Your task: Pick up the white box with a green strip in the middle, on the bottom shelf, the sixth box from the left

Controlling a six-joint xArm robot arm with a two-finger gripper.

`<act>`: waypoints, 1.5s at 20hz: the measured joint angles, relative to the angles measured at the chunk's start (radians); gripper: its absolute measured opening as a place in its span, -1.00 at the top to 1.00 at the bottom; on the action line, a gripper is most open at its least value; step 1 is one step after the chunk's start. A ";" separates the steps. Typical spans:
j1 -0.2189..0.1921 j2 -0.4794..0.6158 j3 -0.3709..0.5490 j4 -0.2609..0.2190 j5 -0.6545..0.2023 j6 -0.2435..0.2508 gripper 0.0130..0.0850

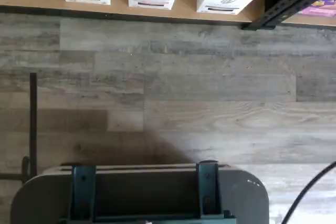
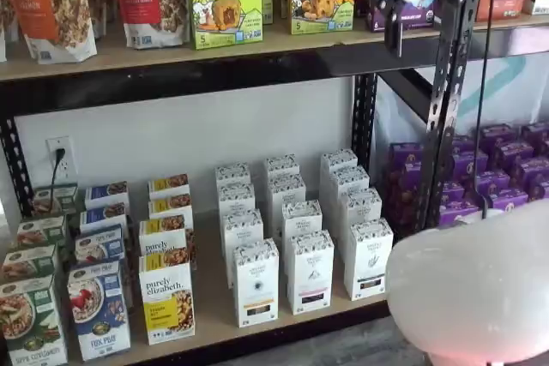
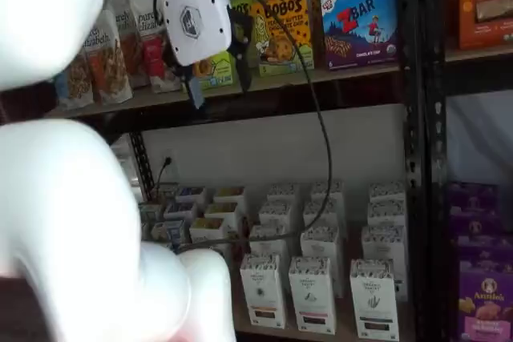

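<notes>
One gap showed betw. the fingers of the gripper (image 3: 216,78): apart, empty, high by the upper shelf. The white box (image 2: 369,256) stood upright well below & farther in, front of the rightmost white column on the bottom shelf (image 2: 210,297).

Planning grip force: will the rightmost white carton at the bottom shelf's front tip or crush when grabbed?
The white box is tall and narrow, so a high push would probably tip it. It looks like thin card, likely light and crushable.
</notes>
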 joint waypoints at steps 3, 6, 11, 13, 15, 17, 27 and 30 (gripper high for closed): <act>-0.004 -0.003 0.064 -0.015 -0.077 0.003 -1.00; -0.004 0.005 0.119 -0.017 -0.144 0.012 -1.00; -0.032 0.007 0.233 0.000 -0.285 0.006 -1.00; -0.046 0.006 0.277 0.010 -0.335 -0.002 -1.00; -0.058 0.007 0.316 0.022 -0.380 -0.010 -1.00; -0.069 0.011 0.368 0.036 -0.441 -0.016 -1.00; -0.046 0.123 0.561 -0.022 -0.743 0.058 -1.00; -0.053 0.221 0.597 -0.028 -0.874 0.070 -1.00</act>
